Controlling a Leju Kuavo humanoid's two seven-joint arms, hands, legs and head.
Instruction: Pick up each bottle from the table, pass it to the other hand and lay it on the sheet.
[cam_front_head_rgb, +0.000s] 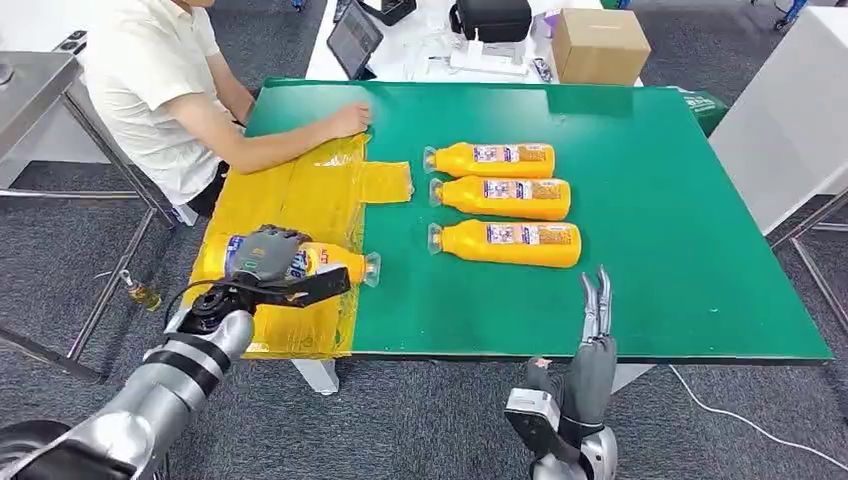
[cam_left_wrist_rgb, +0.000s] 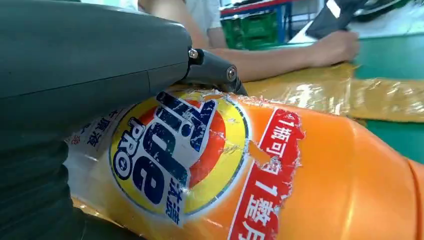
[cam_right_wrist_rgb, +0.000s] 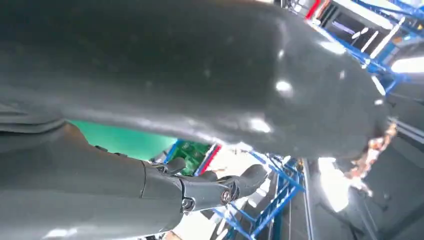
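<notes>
An orange detergent bottle (cam_front_head_rgb: 335, 261) lies on its side on the yellow sheet (cam_front_head_rgb: 290, 195), cap pointing right. My left hand (cam_front_head_rgb: 265, 254) is wrapped over its labelled middle and holds it; the left wrist view shows the bottle's label (cam_left_wrist_rgb: 200, 165) close under the grey hand (cam_left_wrist_rgb: 80, 60). Three more orange bottles lie side by side on the green table: far (cam_front_head_rgb: 495, 159), middle (cam_front_head_rgb: 505, 197) and near (cam_front_head_rgb: 510, 243). My right hand (cam_front_head_rgb: 597, 305) stands at the table's front edge below the near bottle, fingers straight and holding nothing; its dark fingers (cam_right_wrist_rgb: 200, 190) are apart.
A person sits at the table's far left, with a hand (cam_front_head_rgb: 348, 120) pressing the sheet's far edge. The green table (cam_front_head_rgb: 680, 200) is bare on its right half. Behind it are a cardboard box (cam_front_head_rgb: 598, 44), a tablet (cam_front_head_rgb: 354, 38) and a black case (cam_front_head_rgb: 492, 19).
</notes>
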